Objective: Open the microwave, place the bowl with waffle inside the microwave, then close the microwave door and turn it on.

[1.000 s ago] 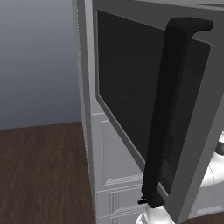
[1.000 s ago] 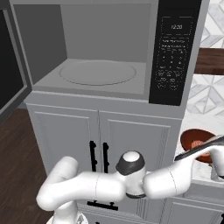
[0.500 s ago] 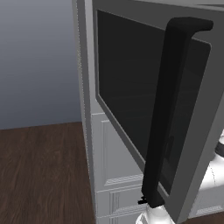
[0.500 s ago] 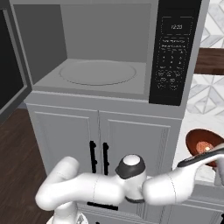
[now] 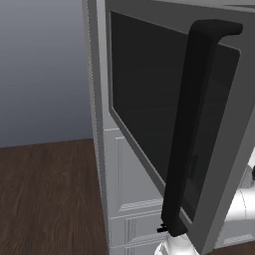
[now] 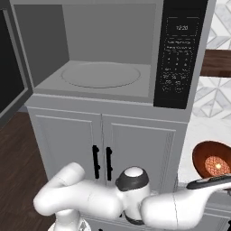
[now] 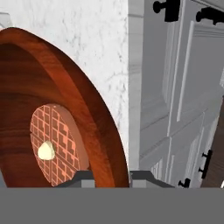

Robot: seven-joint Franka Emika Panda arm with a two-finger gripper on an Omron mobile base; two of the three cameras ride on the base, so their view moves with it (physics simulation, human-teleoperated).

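White cabinet doors (image 6: 103, 149) sit under the microwave (image 6: 108, 54), whose door (image 5: 174, 124) is swung wide — cavity and turntable (image 6: 100, 74) bare, ready for loading. To its right, above the pale bench (image 6: 198, 135), hangs the bowl (image 6: 212, 160) with its waffle (image 7: 54, 148). The tool (image 7: 107, 177) straddles the bowl's rim, narrowly parted and seemingly pinching it — presumably so it can be carried across.

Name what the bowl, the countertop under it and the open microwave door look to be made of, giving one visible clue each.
Bowl: looks like polished reddish-brown wood, with streaky grain on its rim.
Countertop: probably marble or stone, white with faint grey veining and a matte look.
Microwave door: seemingly dark glossy glass in a grey frame, likely metal or plastic; its thick black handle looks like matte plastic.
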